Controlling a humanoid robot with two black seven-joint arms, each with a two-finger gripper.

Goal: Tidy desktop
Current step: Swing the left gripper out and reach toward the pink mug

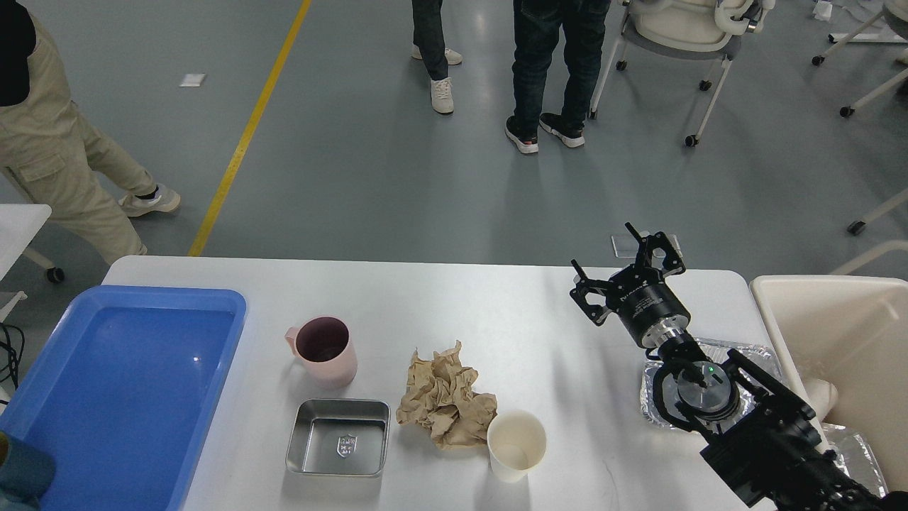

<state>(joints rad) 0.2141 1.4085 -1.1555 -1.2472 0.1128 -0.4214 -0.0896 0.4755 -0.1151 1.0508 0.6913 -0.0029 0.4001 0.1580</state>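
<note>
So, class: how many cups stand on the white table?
2: a pink cup left of the crumpled paper, and a white paper cup at its right, near the front edge.

desk [496, 298] layout: tray [42, 369] on the left end, overhanging the left edge. mug [324, 350] just right of the tray, toward mid-desk. metal dish [339, 436] directly in front of the mug, near the front edge. crumpled paper [443, 397] right of both, roughly centre. paper cup [516, 445] upright, touching the paper's front-right side. foil container [752, 355] at the right end, partly under the right arm. right pincer [624, 273] above the desk, behind the foil. bin [844, 341] off the desk's right edge
</note>
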